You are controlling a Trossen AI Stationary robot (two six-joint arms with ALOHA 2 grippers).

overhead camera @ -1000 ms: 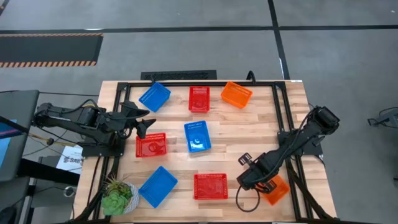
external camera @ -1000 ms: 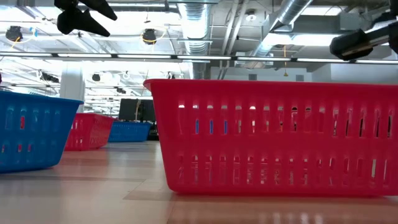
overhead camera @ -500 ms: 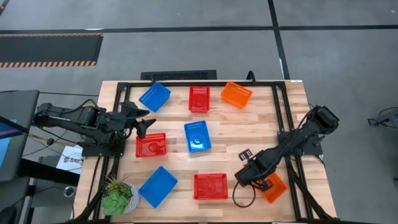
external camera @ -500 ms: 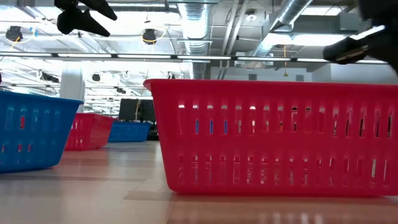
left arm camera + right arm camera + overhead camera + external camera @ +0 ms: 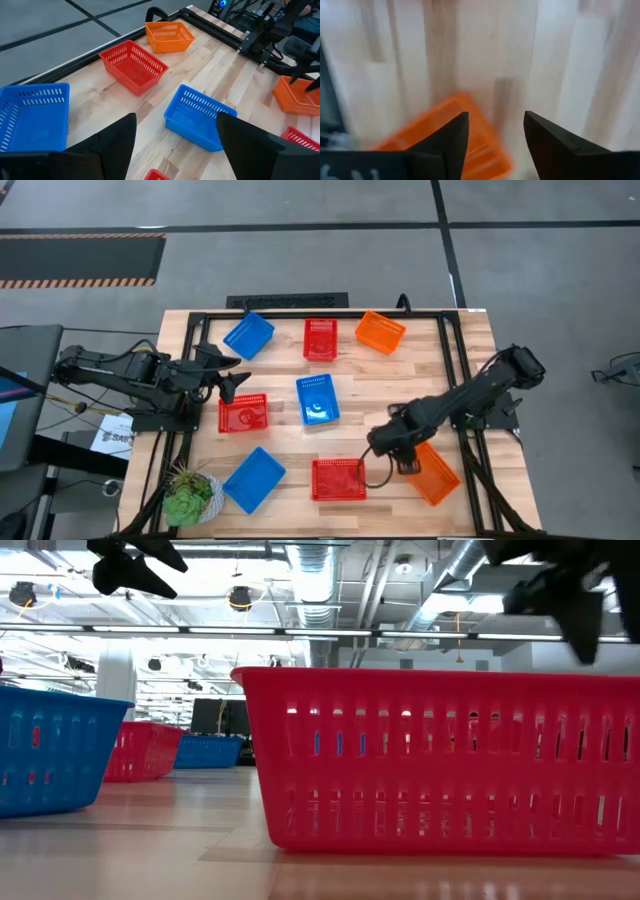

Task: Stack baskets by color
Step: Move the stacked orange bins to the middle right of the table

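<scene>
Eight baskets can be made out on the desk from above, all lying apart, so the sorting by colour is judged to be barely begun. Along the far edge a blue basket, a red basket and an orange basket are set side by side; a second blue basket lies at the middle, a second red basket just beside the left arm, and a third blue basket and third red basket along the near edge. The near-right orange basket rests free on the wood, possibly nested from more than one, which cannot be told. The right end effector is held spread wide and empty above the bare strip between that orange basket and the near red one; in its wrist view the fingers stand clearly apart with the orange basket below and nothing between them. Such a pose is consistent with a released load and an arm freed for another pick. The left end effector is parked, also spread and empty, above the desk's left edge beside the second red basket, presumably kept clear of the right arm. A potted plant sits at the near-left corner, out of the working area.
</scene>
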